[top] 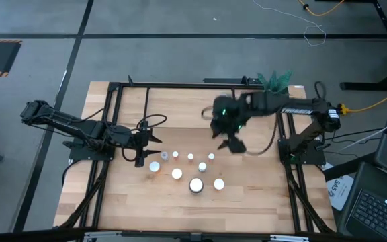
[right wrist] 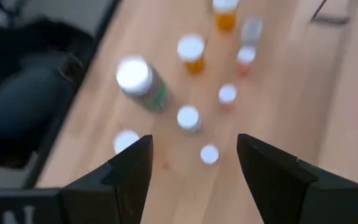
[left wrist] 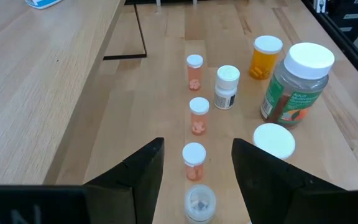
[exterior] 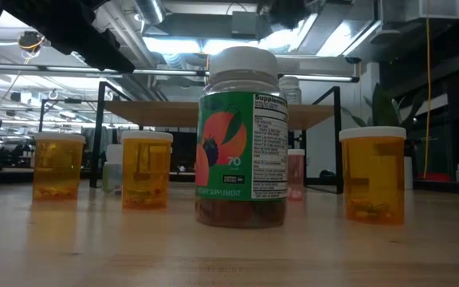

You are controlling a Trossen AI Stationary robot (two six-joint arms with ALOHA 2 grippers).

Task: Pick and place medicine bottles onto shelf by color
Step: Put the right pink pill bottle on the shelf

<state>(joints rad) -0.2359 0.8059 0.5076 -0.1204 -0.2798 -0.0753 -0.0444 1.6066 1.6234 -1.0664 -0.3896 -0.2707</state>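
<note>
One bottle was shelved: all the other medicine bottles point(top: 190, 172) stood clustered mid-table, the shelf point(left wrist: 36, 68) otherwise bare. The left claw point(left wrist: 194, 177) hovered spread beside them; the right claw point(right wrist: 194, 171), spread and empty, hung above.

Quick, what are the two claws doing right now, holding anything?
Left gripper: open, empty, fingers either side of the row of small bottles.
Right gripper: open, empty, above the table near the shelf.
</note>
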